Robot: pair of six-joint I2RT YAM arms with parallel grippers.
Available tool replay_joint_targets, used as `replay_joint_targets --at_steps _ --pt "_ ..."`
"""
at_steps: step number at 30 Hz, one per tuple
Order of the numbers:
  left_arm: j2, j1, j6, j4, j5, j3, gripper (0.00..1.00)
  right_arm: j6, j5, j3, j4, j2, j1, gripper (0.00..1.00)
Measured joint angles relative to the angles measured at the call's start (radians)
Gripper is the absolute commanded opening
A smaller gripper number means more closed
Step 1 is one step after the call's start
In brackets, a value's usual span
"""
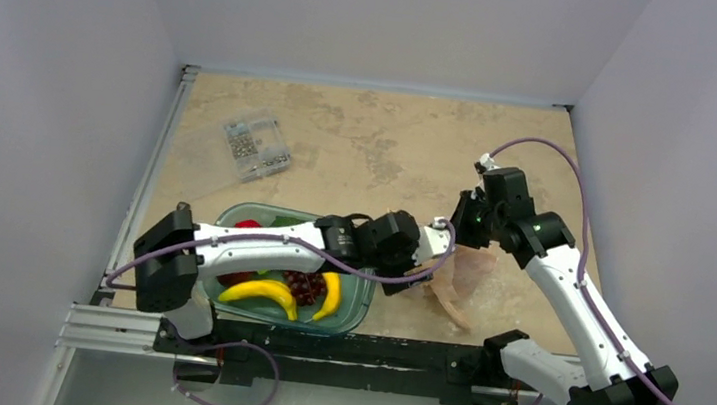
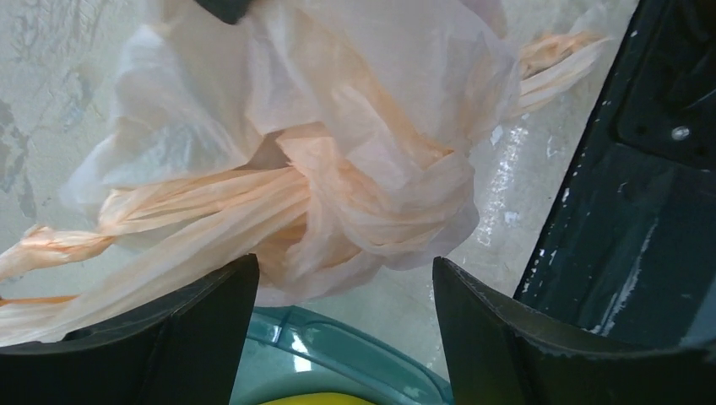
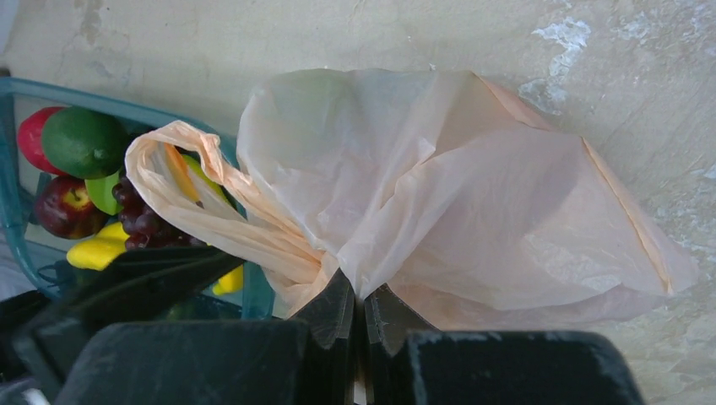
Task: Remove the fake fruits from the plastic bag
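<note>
R gripper (image 3: 361,297) tight on bag (image 3: 456,194)

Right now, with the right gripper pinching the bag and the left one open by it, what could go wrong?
1. The right gripper is shut on a thin bunch of the plastic bag; a hard pull may slip or tear it.
2. The left gripper, open, faces twisted handles; it could snag them.
3. A handle loop seems to lie by the tray; lifting may catch its rim.
</note>
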Motion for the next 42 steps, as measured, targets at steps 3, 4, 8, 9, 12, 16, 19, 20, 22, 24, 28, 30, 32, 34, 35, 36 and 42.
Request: replay_joint_targets --at_steps 3,4,8,9,12,16,19,20,22,24,28,30,32,34,35,36,42 --pt "0.045 -0.066 0.017 -0.006 -0.098 0.000 0.64 0.003 -0.003 0.000 -0.001 -0.002 0.000 0.00" --pt "0.062 -0.087 0.024 -0.008 -0.130 0.003 0.56 0.004 -0.003 0.000 -0.001 -0.002 0.000 0.00" --pt "0.126 -0.136 0.025 -0.033 -0.221 0.037 0.10 0.011 -0.004 0.000 -0.002 -0.012 0.000 0.00" --pt "0.136 -0.139 0.023 -0.036 -0.239 0.045 0.08 0.014 -0.003 0.000 -0.003 -0.016 0.000 0.00" --pt "0.141 -0.138 0.019 -0.048 -0.269 0.056 0.00 0.020 0.002 0.000 -0.004 -0.027 0.000 0.00" --pt "0.138 -0.136 0.021 -0.050 -0.270 0.060 0.00 0.016 0.048 0.000 -0.024 -0.032 0.000 0.25" --pt "0.132 -0.136 0.024 -0.050 -0.245 0.060 0.00 0.002 0.109 0.000 -0.047 -0.032 0.000 0.44" --pt "0.129 -0.136 0.024 -0.050 -0.236 0.060 0.00 -0.005 0.125 0.001 -0.058 -0.032 0.000 0.50" --pt "0.121 -0.135 0.024 -0.050 -0.219 0.060 0.00 -0.014 0.146 0.003 -0.079 -0.034 0.000 0.60" --pt "0.109 -0.131 0.024 -0.050 -0.198 0.060 0.00 -0.026 0.159 0.003 -0.098 -0.044 0.000 0.67" --pt "0.074 -0.103 0.016 -0.048 -0.132 0.060 0.00 -0.050 0.159 0.016 -0.139 -0.083 0.000 0.90" --pt "0.060 -0.072 0.002 -0.047 -0.090 0.060 0.00 -0.060 0.161 0.040 -0.165 -0.106 0.000 0.97" --pt "0.048 -0.051 -0.004 -0.027 -0.030 0.061 0.00 -0.063 0.161 0.060 -0.164 -0.117 -0.005 0.99" --pt "0.037 -0.033 -0.017 -0.017 0.031 0.064 0.00 -0.066 0.148 0.077 -0.162 -0.122 -0.010 0.97" --pt "0.033 -0.025 -0.023 -0.011 0.059 0.066 0.00 -0.075 0.129 0.077 -0.157 -0.124 -0.011 0.92" --pt "0.030 -0.017 -0.029 -0.005 0.080 0.068 0.00 -0.082 0.107 0.077 -0.158 -0.125 -0.011 0.89" --pt "0.024 0.018 -0.059 -0.017 0.148 0.076 0.00 -0.120 -0.058 0.024 -0.139 -0.108 -0.014 0.79"
